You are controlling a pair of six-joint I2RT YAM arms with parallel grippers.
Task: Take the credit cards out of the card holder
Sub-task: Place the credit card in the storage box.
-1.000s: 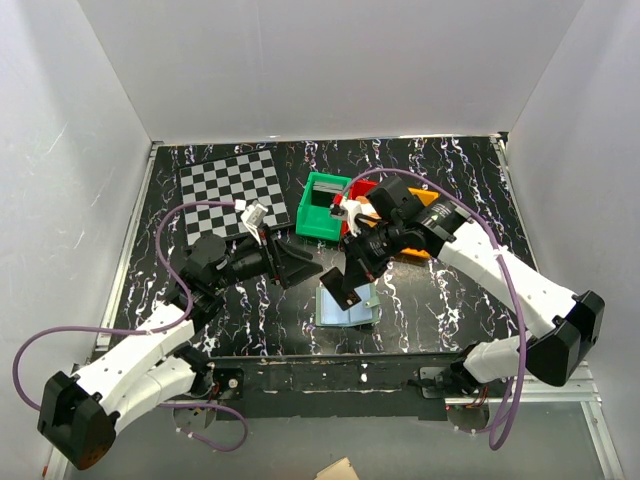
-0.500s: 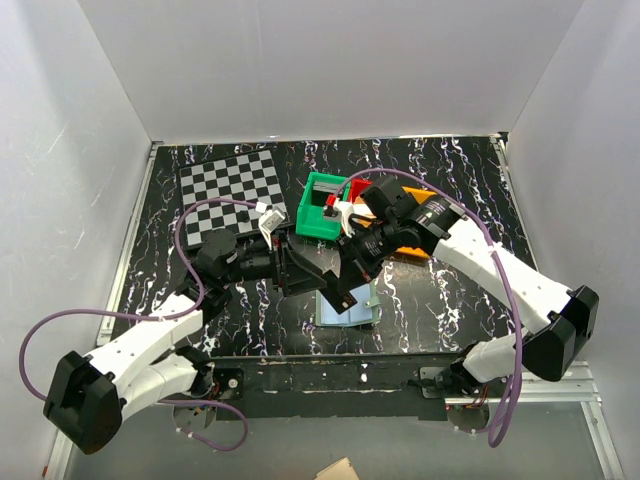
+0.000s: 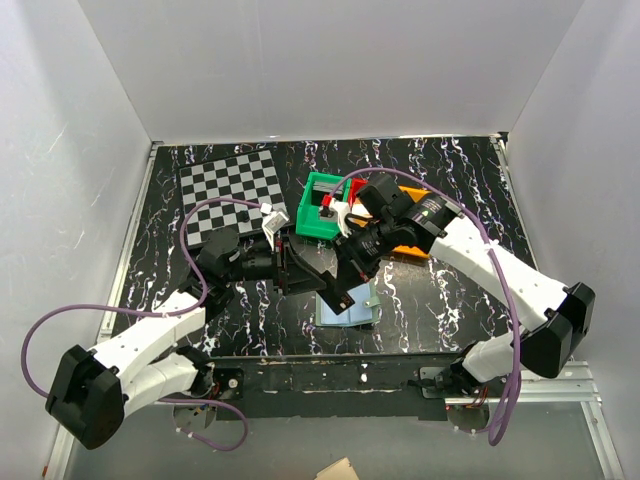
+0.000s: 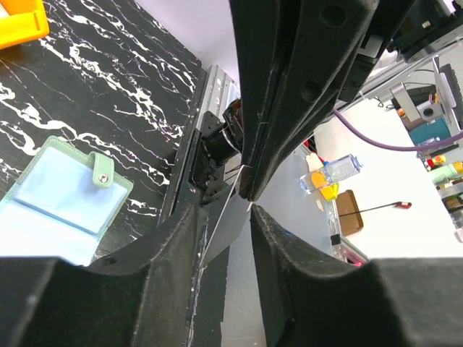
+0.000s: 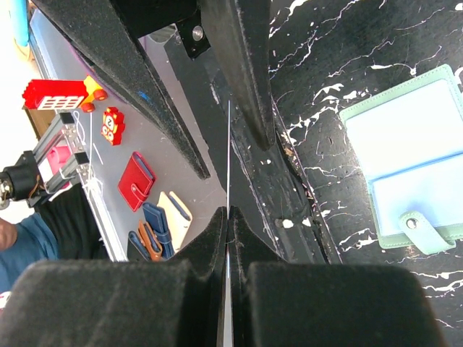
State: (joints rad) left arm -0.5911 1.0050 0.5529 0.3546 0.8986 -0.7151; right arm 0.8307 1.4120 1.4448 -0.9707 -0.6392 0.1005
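**One card clenched in your right jaws, holder open by the near edge**

Your right gripper (image 5: 228, 215) has its jaws clenched on a credit card (image 5: 228, 155). Its wrist camera shows the card edge-on, as a thin line rising from between the fingertips. The card's free end reaches in between the jaws of your left gripper (image 4: 224, 211), which are closing, with one finger on each side of the card. You cannot tell from these views whether either finger touches it.

The two grippers meet nose to nose above the worktop (image 3: 460, 200), over the left part of the card holder (image 3: 352, 308). The holder lies flat and open at the middle of the near edge, with its pale blue inside up and its snap tab (image 4: 103, 172) folded onto it.

A green bin (image 3: 318, 205) stands beyond the grippers toward the far edge. A checkerboard (image 3: 230, 190) lies in the far-left corner.
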